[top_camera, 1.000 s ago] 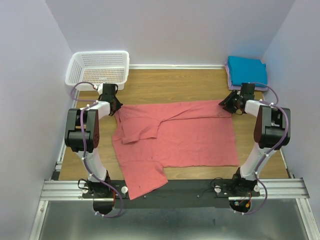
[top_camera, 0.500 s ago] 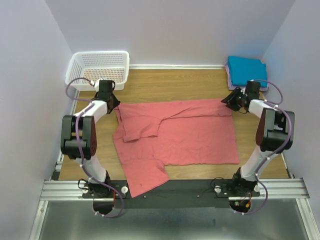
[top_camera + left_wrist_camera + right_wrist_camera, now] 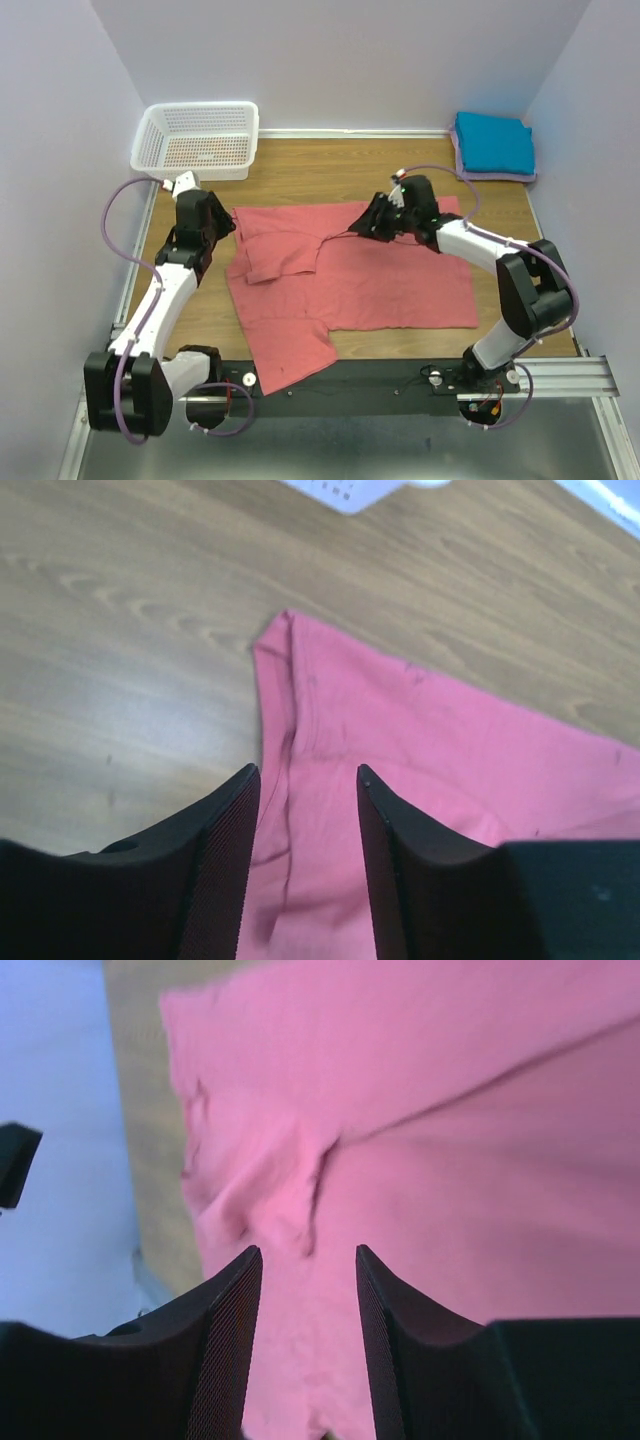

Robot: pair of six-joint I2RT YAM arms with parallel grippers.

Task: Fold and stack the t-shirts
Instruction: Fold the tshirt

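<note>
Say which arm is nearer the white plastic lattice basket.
Left. The left arm ends just short of the basket; the right arm reaches over the salmon-pink cloth shirt, farther away.

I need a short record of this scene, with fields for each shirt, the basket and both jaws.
pink shirt: spread on the table, partly folded
teal shirt: folded, far right corner, on the lavender shirt
lavender shirt: only its edge shows
basket: far left corner
left jaws: open, at the pink shirt's far left corner
right jaws: open, over its far middle
</note>
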